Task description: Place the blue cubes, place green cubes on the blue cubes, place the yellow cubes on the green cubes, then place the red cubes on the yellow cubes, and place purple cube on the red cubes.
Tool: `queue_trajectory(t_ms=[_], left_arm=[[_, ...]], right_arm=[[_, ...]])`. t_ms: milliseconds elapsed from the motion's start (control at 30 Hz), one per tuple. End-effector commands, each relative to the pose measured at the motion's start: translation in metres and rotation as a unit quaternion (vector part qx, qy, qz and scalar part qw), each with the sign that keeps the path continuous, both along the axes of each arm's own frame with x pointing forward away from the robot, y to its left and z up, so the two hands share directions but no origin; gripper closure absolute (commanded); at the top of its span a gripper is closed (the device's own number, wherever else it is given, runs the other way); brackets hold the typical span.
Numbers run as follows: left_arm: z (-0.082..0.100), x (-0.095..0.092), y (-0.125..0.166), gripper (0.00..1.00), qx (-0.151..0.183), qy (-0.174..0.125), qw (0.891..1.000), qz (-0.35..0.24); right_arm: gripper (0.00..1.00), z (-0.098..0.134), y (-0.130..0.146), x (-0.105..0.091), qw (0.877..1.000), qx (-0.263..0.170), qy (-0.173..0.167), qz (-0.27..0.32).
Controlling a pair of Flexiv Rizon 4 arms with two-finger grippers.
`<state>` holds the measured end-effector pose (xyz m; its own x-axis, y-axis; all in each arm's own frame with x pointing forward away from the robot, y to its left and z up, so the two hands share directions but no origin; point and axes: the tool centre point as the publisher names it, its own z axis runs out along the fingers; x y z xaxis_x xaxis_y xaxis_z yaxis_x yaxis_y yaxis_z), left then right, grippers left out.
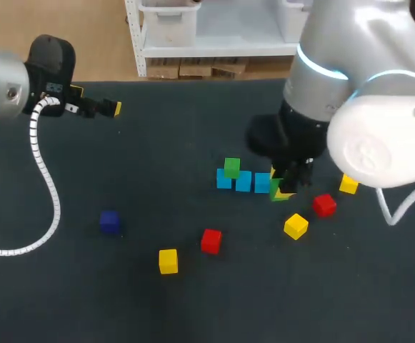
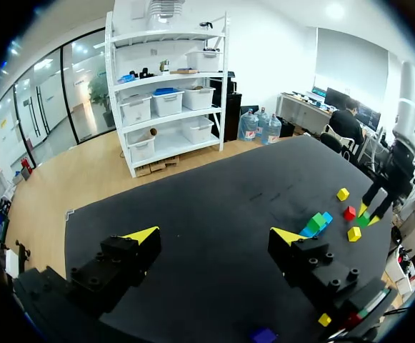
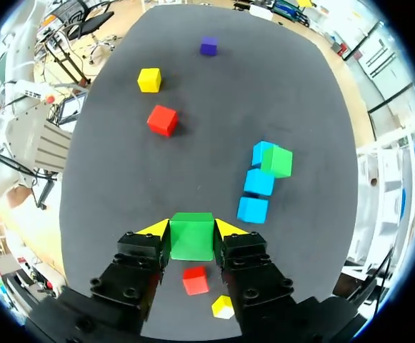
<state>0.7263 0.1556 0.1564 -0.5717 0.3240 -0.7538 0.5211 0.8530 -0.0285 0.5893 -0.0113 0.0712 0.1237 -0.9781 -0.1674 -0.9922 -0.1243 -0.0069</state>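
Right tool [image 3: 192,229] grips green cube [image 3: 192,241] beside blue cubes [image 3: 258,183] | left tool [image 2: 214,237] spread, near table's [image 1: 157,150] far edge

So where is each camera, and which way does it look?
Head view: above and behind, looking down on the table; both arms show.
Left wrist view: on the left arm, looking across the table; its open jaws show.
Right wrist view: on the right arm, looking down; its jaws clamp a green cube.
All three share the blue cubes.
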Motion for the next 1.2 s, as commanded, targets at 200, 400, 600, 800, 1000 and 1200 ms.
queue_trajectory(t_ms=[200, 400, 600, 800, 1000, 1200], left_arm=[[-0.001, 0.001, 0.002, 0.00, -0.004, 0.000, 1.000, -0.005], [-0.001, 0.001, 0.002, 0.00, -0.004, 0.000, 1.000, -0.005], [-0.001, 0.001, 0.002, 0.00, -0.004, 0.000, 1.000, -0.005], [-0.001, 0.001, 0.002, 0.00, -0.004, 0.000, 1.000, -0.005], [-0.001, 0.001, 0.002, 0.00, -0.004, 0.000, 1.000, -0.005], [-0.001, 0.001, 0.002, 0.00, -0.004, 0.000, 1.000, -0.005]], right_arm=[[1.00, -0.013, 0.023, 0.029, 1.000, -0.012, 0.020, -0.011], [1.00, -0.020, 0.030, 0.043, 0.999, -0.025, 0.028, -0.020], [1.00, -0.024, 0.032, 0.052, 0.999, -0.031, 0.024, -0.028], [1.00, -0.027, 0.030, 0.060, 0.998, -0.034, 0.025, -0.038], [1.00, -0.028, 0.028, 0.069, 0.997, -0.033, 0.032, -0.062], [1.00, -0.033, 0.029, 0.076, 0.996, -0.038, 0.035, -0.075]])
